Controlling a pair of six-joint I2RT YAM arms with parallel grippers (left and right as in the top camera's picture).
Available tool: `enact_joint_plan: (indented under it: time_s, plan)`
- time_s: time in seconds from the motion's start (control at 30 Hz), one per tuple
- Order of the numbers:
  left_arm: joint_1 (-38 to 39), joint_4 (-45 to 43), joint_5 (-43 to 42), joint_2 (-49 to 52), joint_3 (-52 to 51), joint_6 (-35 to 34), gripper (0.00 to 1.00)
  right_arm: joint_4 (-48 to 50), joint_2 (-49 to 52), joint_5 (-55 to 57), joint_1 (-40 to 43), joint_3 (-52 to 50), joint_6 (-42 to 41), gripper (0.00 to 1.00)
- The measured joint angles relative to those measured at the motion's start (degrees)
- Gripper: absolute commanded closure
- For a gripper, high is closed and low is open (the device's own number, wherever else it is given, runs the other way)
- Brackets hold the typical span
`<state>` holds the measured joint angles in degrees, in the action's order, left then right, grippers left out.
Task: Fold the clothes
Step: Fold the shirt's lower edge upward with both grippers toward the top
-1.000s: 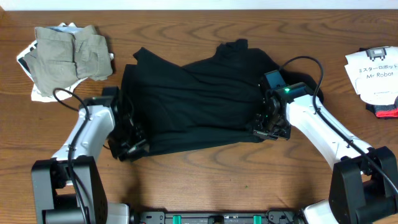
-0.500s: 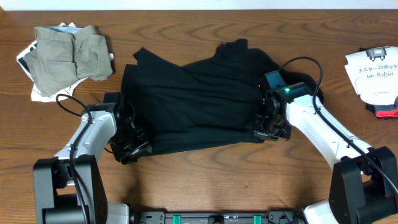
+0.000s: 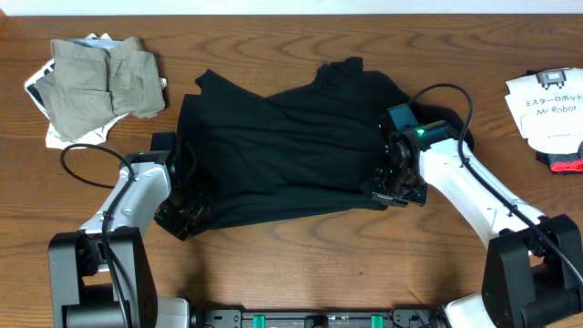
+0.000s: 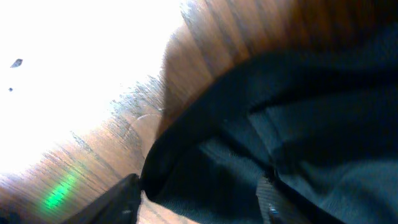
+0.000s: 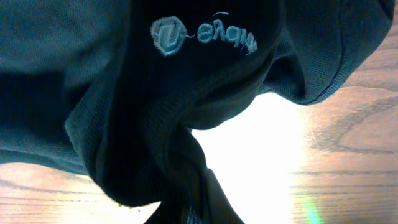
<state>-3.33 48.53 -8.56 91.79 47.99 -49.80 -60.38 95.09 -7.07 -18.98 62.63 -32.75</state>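
Observation:
The black shirt (image 3: 282,155) lies crumpled across the middle of the table, roughly folded over itself. My left gripper (image 3: 182,217) is at its lower left corner. In the left wrist view its fingers (image 4: 118,199) stand apart, with the shirt's hem (image 4: 205,180) lying loosely between them. My right gripper (image 3: 387,191) is at the shirt's right edge. There it is shut on a bunch of the black fabric (image 5: 186,93), just below a small white logo (image 5: 202,34). A khaki-grey garment (image 3: 100,77) lies folded at the far left on top of a white printed one (image 3: 56,137).
A white printed sheet (image 3: 547,100) and a red and black object (image 3: 567,160) lie at the right edge. Bare wooden tabletop (image 3: 301,260) runs in front of the shirt. The left arm's cable (image 3: 86,155) loops over the table beside the khaki pile.
My left gripper's jaws have spread wider and turned and lowered slightly at the shirt's corner. Its cable loop has swung left. The right gripper and the shirt's right side have not moved.

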Motion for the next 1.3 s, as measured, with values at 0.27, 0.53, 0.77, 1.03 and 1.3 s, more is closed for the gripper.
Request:
enact_joint_plan:
  time_s: [0.27,0.53,0.77,1.03,1.3]
  plan:
    - [-0.2,-4.7,-4.9,-0.7,-4.4,-9.4,0.29,0.2,0.0,0.0,0.0,0.0,0.1,0.97]
    - [-0.3,-8.5,-8.0,-1.3,-5.8,-11.3,0.41,-0.2,0.0,0.0,0.0,0.0,0.2,0.99]
    - [-0.2,-8.8,-7.9,-1.4,-5.8,-10.3,0.88,-0.2,0.0,0.0,0.0,0.0,0.2,0.99]
    - [-0.2,-5.4,-5.9,-1.5,-5.7,-8.0,0.94,-1.7,0.0,0.0,0.0,0.0,0.2,0.99]
    - [-0.2,1.4,-0.4,-1.6,-6.3,-5.4,0.94,-4.8,-1.6,0.0,0.2,0.0,0.2,0.99]
